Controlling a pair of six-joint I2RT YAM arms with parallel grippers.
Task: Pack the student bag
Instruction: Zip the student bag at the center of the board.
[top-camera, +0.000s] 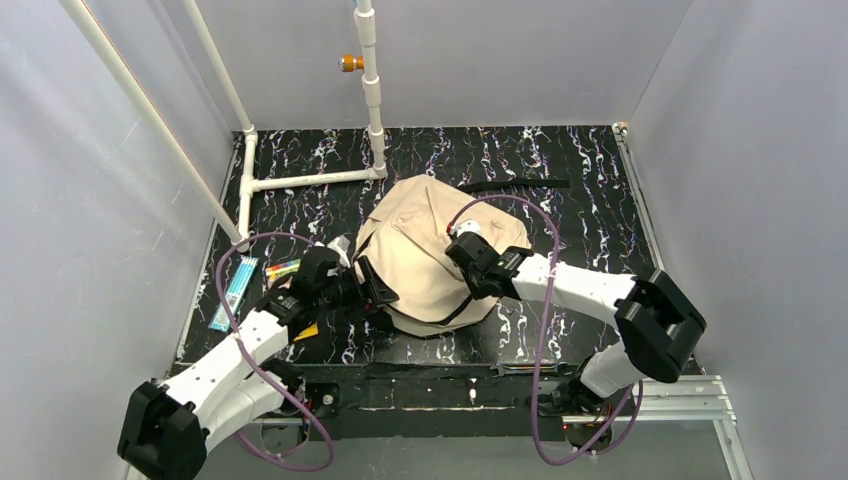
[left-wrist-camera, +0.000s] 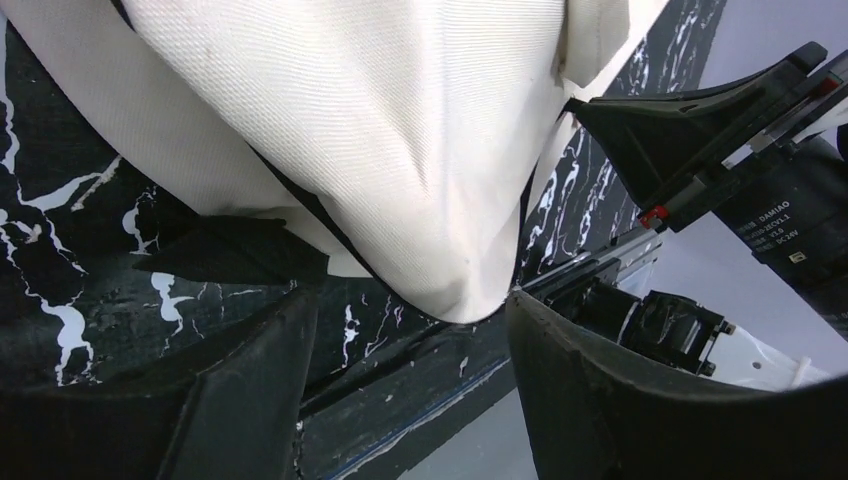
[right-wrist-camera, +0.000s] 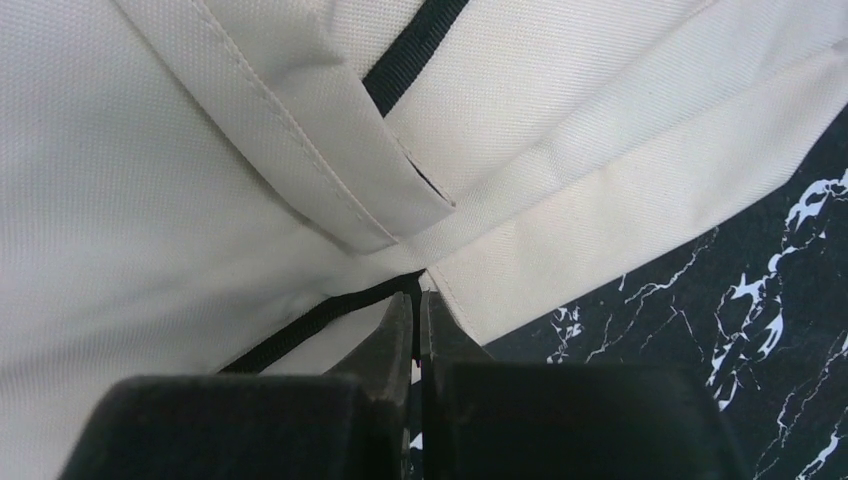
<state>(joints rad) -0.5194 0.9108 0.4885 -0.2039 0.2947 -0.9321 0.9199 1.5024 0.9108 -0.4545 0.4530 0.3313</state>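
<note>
In your left wrist view, the left end effector (left-wrist-camera: 408, 300) is released. Its two black fingers (left-wrist-camera: 250, 400) stand well apart along the bottom of the frame and clamp nothing. A rounded beige corner of the student bag (left-wrist-camera: 400, 150) sags down between the tips, just beside the right-hand one. You cannot tell whether the two touch. The black, white-veined tabletop (left-wrist-camera: 50, 260) shows under and beside the bag. Part of the right arm (left-wrist-camera: 740, 170) fills the upper right.

In your right wrist view, the right end effector (right-wrist-camera: 415, 300) is clenched, its fingers pressed together with only a hairline between them. The tips sit right at a seam of the bag, where a folded beige flap, a black zip line and the bag's hem meet. You cannot tell whether any cloth is caught between them. Bare tabletop shows at the lower right.

In your top view, the bag lies in the middle of the tabletop, with a black strap (top-camera: 515, 184) stretched out at its far side. The left end effector is at the bag's near-left edge, and the right one is over its right-hand part. Left of the bag, near the left arm, a light blue packet (top-camera: 236, 290) and some coloured pens (top-camera: 283, 268) lie apart from it. A white pipe frame (top-camera: 310, 180) stands at the far left.
</note>
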